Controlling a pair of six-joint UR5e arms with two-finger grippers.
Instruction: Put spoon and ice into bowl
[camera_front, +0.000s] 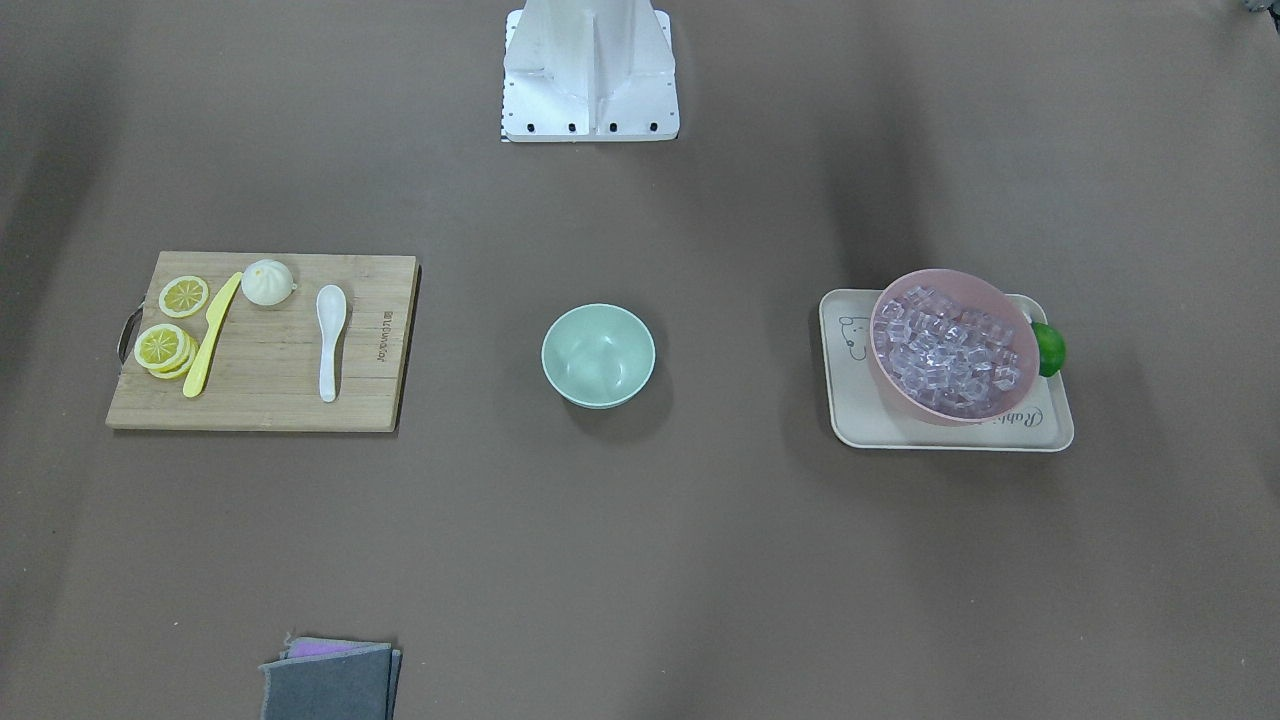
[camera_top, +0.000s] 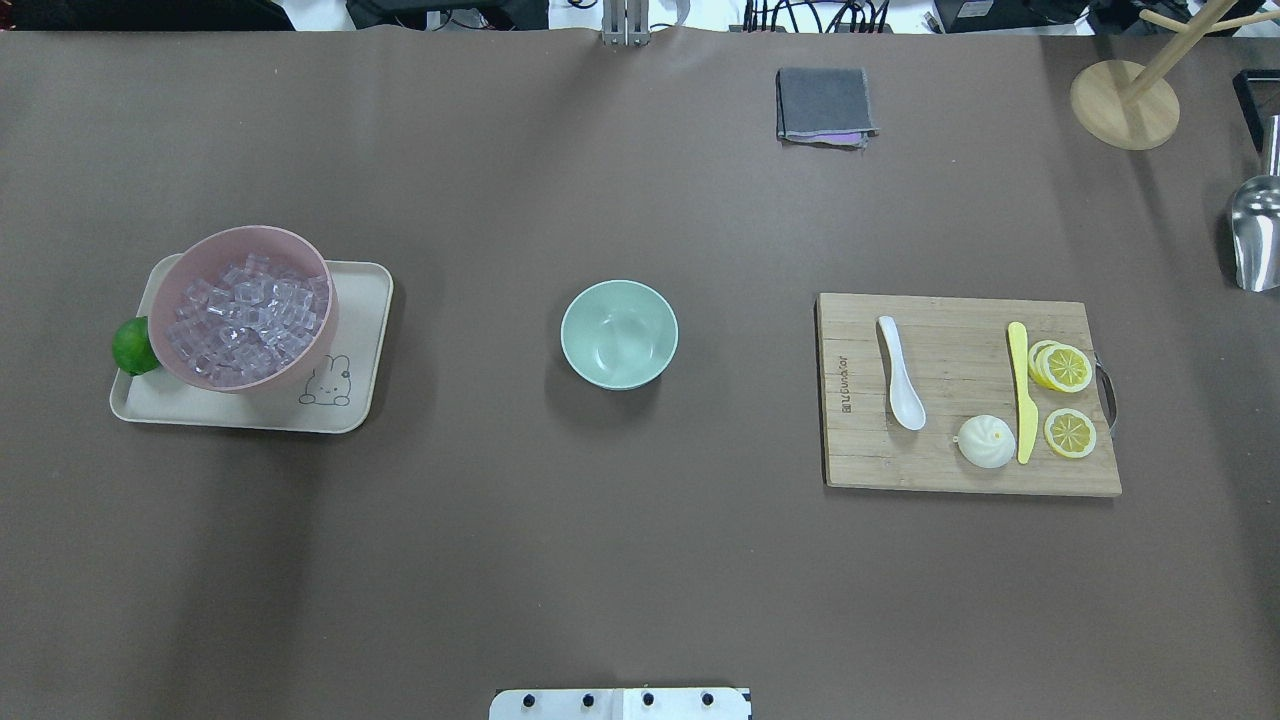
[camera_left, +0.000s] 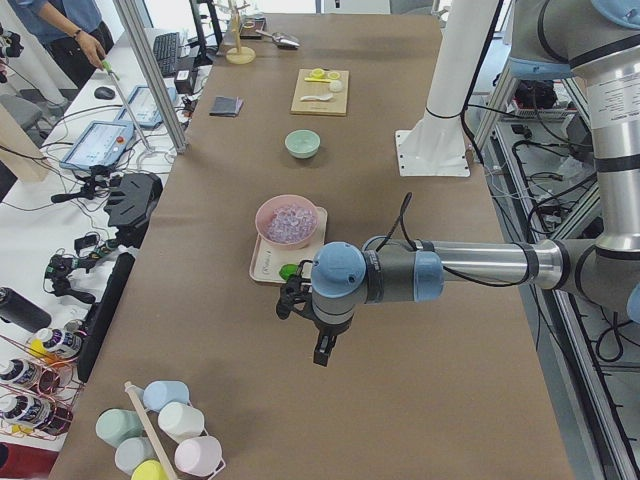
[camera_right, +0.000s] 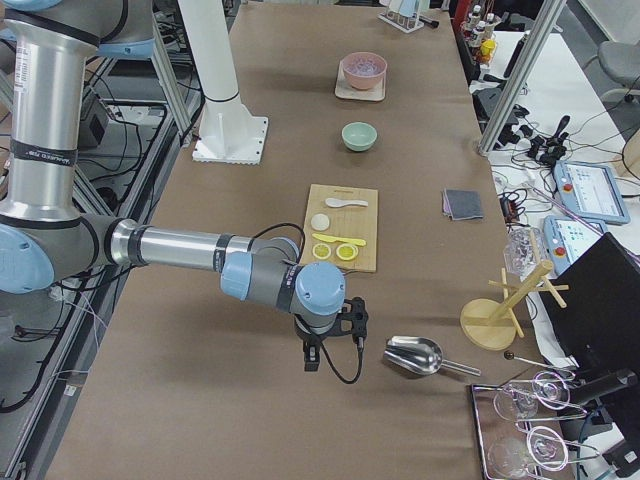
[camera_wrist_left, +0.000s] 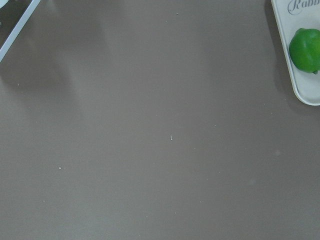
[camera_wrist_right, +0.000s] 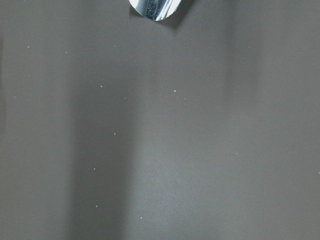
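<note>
The white spoon (camera_front: 330, 340) lies on a wooden cutting board (camera_front: 270, 400) and also shows in the overhead view (camera_top: 900, 372). Clear ice cubes (camera_front: 945, 350) fill a pink bowl (camera_top: 292, 378) that stands on a beige tray (camera_top: 240, 415). The empty mint-green bowl (camera_top: 618, 333) stands at the table's middle. My left gripper (camera_left: 330, 334) hangs beyond the tray's end, away from the bowl. My right gripper (camera_right: 352, 318) hangs past the board, beside a metal scoop (camera_right: 412, 354). Both show only in side views, so I cannot tell whether they are open or shut.
On the board lie a yellow knife (camera_top: 1020, 390), lemon slices (camera_top: 1065, 400) and a white bun (camera_top: 986, 441). A green bell pepper sits at the tray's edge. A folded grey cloth (camera_top: 823, 104) and a wooden stand (camera_top: 1125, 100) are at the far side.
</note>
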